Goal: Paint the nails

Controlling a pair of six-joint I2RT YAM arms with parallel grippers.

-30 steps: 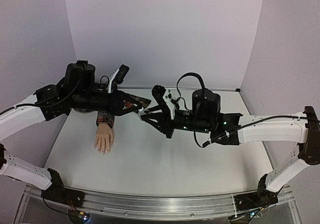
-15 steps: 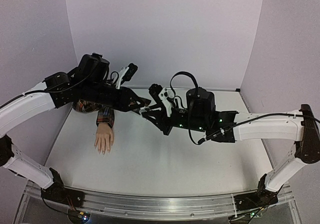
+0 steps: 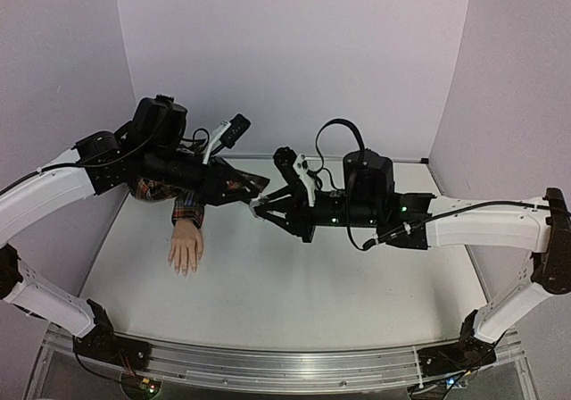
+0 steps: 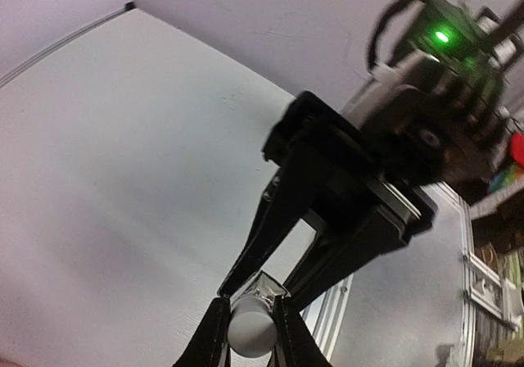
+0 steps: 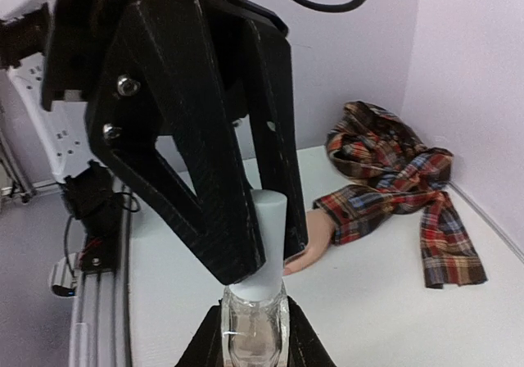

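The flesh-coloured mannequin hand [image 3: 186, 246] lies palm down on the left of the white table, its plaid sleeve [image 3: 185, 202] behind it. Its nails [image 3: 183, 270] are tiny pale tips, too small to show detail. Part of the hand [image 5: 311, 237] also shows in the right wrist view. Both grippers meet in mid-air to the right of the sleeve. My right gripper [image 5: 252, 311] is shut on the small clear bottle [image 5: 252, 338]. My left gripper [image 4: 249, 301] is shut on the bottle's white cap [image 4: 250, 332], which still sits on the bottle [image 5: 268, 240].
The plaid shirt [image 5: 391, 158] is bunched against the back left wall. An aluminium rail [image 3: 268, 367] runs along the table's near edge. Pale walls [image 3: 294, 52] close in the back and both sides.
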